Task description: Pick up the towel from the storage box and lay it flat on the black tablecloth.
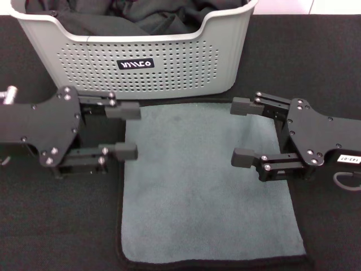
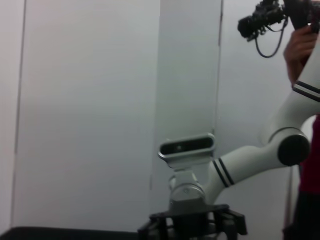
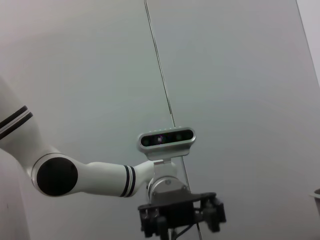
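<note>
The grey-teal towel [image 1: 206, 186] with its black stitched border lies spread flat on the black tablecloth [image 1: 316, 56], just in front of the light grey storage box [image 1: 152, 62]. My left gripper [image 1: 128, 130] is open at the towel's far left corner, its fingers pointing toward the middle. My right gripper [image 1: 243, 131] is open over the towel's far right edge, facing the left one. Neither holds anything. The wrist views show the opposite arm and a wall.
Plain black garments [image 1: 163, 17] fill the box. In the left wrist view a person [image 2: 305, 50] with a camera stands behind the right arm [image 2: 250, 160]. The right wrist view shows the left arm [image 3: 85, 177].
</note>
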Available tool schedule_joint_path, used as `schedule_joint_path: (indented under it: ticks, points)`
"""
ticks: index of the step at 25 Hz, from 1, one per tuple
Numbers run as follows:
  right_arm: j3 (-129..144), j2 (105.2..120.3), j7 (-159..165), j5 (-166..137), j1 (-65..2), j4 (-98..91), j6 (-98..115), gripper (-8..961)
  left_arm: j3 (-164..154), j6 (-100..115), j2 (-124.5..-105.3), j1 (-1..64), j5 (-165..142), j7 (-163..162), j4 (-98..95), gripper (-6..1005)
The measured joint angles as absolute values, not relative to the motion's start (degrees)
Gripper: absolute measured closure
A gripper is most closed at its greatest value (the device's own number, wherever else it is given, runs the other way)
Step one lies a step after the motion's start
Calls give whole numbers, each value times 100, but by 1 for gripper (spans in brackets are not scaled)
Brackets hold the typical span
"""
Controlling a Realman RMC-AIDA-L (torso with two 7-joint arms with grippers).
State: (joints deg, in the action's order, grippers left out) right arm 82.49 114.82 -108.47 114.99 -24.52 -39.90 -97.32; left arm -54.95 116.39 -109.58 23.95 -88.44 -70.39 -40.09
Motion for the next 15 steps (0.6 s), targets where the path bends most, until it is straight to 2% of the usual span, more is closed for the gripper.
schedule_joint_path:
  ticks: [15]
  points:
    - [8386, 11505, -10845, 11497, -2539, -3991, -9754, 68, -5423, 11627, -10953, 2401, -8806, -7019, -3966, 453]
